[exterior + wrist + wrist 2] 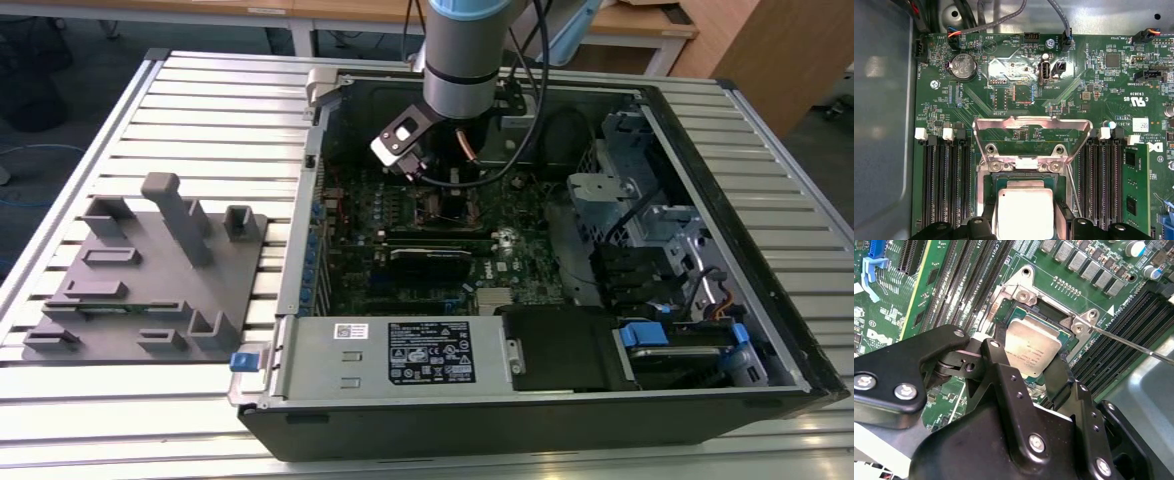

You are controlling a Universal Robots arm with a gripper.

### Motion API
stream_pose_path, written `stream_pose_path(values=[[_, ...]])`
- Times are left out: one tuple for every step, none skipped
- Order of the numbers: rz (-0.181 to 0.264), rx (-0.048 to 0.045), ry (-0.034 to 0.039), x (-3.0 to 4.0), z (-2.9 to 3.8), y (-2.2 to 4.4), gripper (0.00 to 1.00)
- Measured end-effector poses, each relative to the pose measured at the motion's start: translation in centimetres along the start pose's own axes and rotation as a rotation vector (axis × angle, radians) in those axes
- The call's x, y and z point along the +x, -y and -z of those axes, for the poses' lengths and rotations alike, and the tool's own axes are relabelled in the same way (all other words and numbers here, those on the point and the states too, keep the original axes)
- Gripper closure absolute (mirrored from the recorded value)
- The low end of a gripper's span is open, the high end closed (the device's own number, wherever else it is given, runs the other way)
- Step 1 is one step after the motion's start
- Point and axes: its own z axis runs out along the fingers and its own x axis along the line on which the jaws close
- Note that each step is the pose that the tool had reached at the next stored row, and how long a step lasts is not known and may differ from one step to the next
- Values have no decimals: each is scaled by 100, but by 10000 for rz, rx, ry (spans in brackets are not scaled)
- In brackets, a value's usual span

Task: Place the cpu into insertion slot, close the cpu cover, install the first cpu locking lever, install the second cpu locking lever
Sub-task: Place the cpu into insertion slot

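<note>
The cpu (1025, 212) is a pale silver square, and my gripper (1025, 222) is shut on it, with a black finger (988, 222) touching each side. It sits at the insertion slot (1024, 179); I cannot tell whether it is fully seated. In the second wrist view, the cpu (1031, 347) lies between the fingers (999, 347) over the socket. The cpu cover (1031, 125) stands raised open behind the slot. A thin metal locking lever (1126, 341) juts out beside the socket. In the exterior view, the gripper (447, 192) hangs low over the motherboard inside the case.
Long black memory slots (944, 185) flank the socket on both sides. A labelled power supply box (400, 352) fills the near edge of the case. A metal drive cage (641, 200) and cables stand at the exterior view's right. A grey fixture (147, 275) lies on the table outside the case.
</note>
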Motion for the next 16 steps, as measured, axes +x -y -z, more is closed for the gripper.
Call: stream_pose_path(values=[[0,0,0,0,0,0,46],[0,0,0,0,0,0,46],[0,0,0,0,-1,0,46],[0,0,0,0,0,0,46],[0,-1,-2,0,0,0,46],[-1,-4,-6,1,3,0,46],[-1,-8,-15,2,8,-1,46],[-1,-9,-18,2,13,-2,46],[0,-5,-14,2,18,-2,46],[0,-2,-10,1,22,-1,46],[0,-2,-9,0,23,-1,46],[0,-3,-10,1,23,-1,46],[0,-2,-10,1,23,-1,46],[-1,-1,-8,1,24,-1,46],[-20,-1,-9,1,24,-2,46],[-83,-1,-6,0,24,-4,46]])
